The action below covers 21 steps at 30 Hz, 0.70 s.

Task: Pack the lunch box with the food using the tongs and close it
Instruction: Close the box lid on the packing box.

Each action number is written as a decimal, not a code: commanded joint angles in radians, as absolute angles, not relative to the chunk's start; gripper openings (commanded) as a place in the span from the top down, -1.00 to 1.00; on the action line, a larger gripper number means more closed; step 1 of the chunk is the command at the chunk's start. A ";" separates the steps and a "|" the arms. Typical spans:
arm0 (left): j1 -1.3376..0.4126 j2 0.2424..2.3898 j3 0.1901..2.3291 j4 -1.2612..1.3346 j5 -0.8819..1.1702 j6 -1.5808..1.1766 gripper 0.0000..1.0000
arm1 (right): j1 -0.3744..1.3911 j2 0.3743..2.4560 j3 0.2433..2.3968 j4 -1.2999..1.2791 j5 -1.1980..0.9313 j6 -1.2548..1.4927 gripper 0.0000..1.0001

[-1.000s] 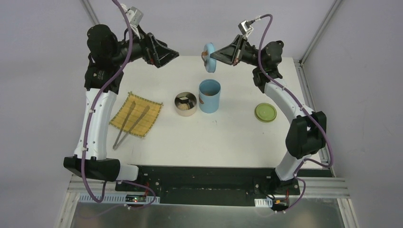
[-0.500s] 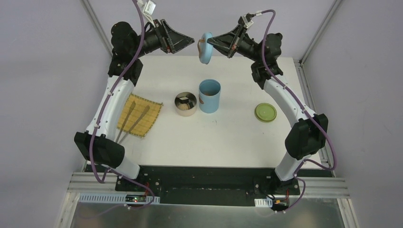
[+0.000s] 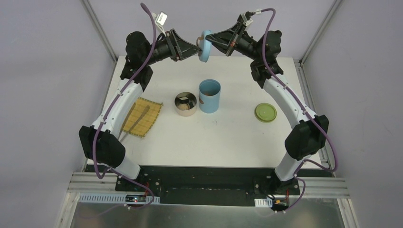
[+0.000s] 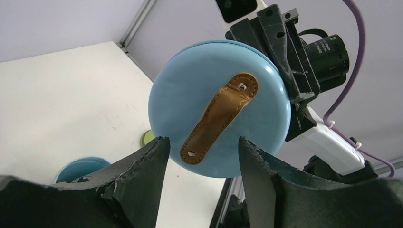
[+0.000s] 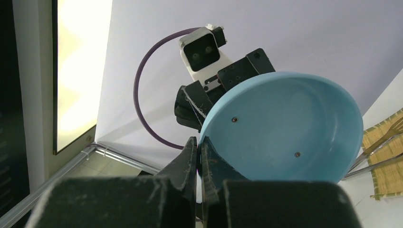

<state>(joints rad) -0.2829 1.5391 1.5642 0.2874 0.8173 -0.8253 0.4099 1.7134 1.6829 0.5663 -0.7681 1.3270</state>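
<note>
Smooth matt blue lid point(image 4: 183, 92) with stitched leathery handle point(image 4: 219, 116); shiny steel bowl point(image 3: 185, 113).

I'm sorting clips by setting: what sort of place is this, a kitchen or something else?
Probably a robot test cell in a lab, not a kitchen: a left arm and right arm mounted at the edge of a white table, boxed in by plain walls and aluminium frame posts.

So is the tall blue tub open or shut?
Open. The light-blue cylinder stands on the table with its mouth uncovered. Its blue lid is up in the air, pinched at the rim by the right gripper.
</note>
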 commanded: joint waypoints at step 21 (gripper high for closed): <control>-0.322 1.554 1.661 0.460 0.847 -0.895 0.37 | 0.406 1.652 1.652 0.654 -0.786 1.372 1.00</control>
